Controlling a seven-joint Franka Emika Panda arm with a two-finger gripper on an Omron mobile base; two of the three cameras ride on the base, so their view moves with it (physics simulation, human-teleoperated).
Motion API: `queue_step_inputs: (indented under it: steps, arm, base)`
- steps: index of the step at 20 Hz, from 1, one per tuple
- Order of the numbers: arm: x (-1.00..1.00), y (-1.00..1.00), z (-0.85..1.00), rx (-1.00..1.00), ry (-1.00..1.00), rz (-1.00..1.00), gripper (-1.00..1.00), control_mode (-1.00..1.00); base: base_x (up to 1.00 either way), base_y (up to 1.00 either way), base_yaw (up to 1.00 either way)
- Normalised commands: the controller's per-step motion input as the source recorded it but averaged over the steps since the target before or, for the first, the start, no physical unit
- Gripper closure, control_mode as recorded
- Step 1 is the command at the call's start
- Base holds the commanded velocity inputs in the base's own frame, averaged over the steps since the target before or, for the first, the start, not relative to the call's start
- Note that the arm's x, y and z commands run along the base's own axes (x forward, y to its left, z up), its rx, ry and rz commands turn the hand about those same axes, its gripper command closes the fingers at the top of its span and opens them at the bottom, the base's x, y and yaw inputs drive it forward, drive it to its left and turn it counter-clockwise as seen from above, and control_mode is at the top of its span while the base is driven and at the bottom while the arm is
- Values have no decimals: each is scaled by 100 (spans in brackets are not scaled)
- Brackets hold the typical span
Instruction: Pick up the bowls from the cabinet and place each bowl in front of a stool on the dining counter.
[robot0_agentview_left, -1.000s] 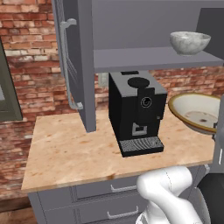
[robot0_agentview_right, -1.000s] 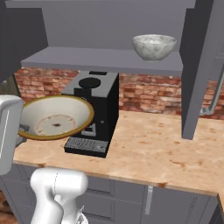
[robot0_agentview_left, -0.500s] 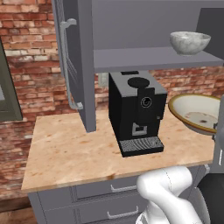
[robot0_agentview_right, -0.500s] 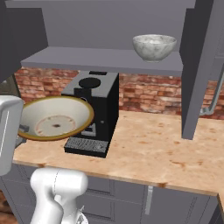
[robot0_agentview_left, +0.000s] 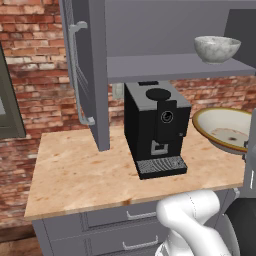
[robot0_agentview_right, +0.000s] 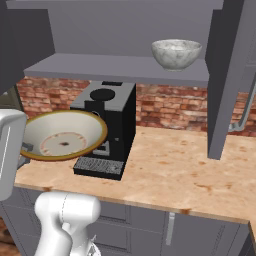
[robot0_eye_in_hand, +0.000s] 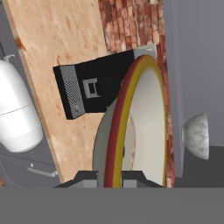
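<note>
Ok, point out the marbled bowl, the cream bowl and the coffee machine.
marbled bowl (robot0_agentview_right: 176, 54), right base view, its outer wall.
cream bowl (robot0_agentview_right: 62, 134), right base view, its inner wall.
coffee machine (robot0_agentview_left: 145, 125), left base view, its side panel.

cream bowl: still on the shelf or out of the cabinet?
Out. The cream bowl hangs tilted in the air beside the coffee machine, its rim clamped in the hand. The marbled bowl sits on the shelf.

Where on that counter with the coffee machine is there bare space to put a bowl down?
Bare stone lies left of the coffee machine, under the open cabinet door, out to the counter edge. In the right base view, another open stretch runs right of the machine. The shelf left of the marbled bowl is bare. It is crowded where the pincer holds the cream bowl.
</note>
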Motion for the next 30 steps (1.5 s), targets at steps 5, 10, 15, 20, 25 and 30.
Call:
queue_step_inputs:
  steps: [5,10,15,20,25,30]
  arm:
    - [0,0,0,0,0,0,100,-100]
    - [0,0,0,0,0,0,100,100]
    - [0,0,0,0,0,0,100,100]
    - [0,0,0,0,0,0,100,100]
    - [0,0,0,0,0,0,100,100]
    - [0,0,0,0,0,0,100,100]
  base:
    - [0,0,0]
    - [0,0,0]
    - [0,0,0]
    - [-33,-2,2]
    - [-96,-12,3]
    - [-83,-13,-18]
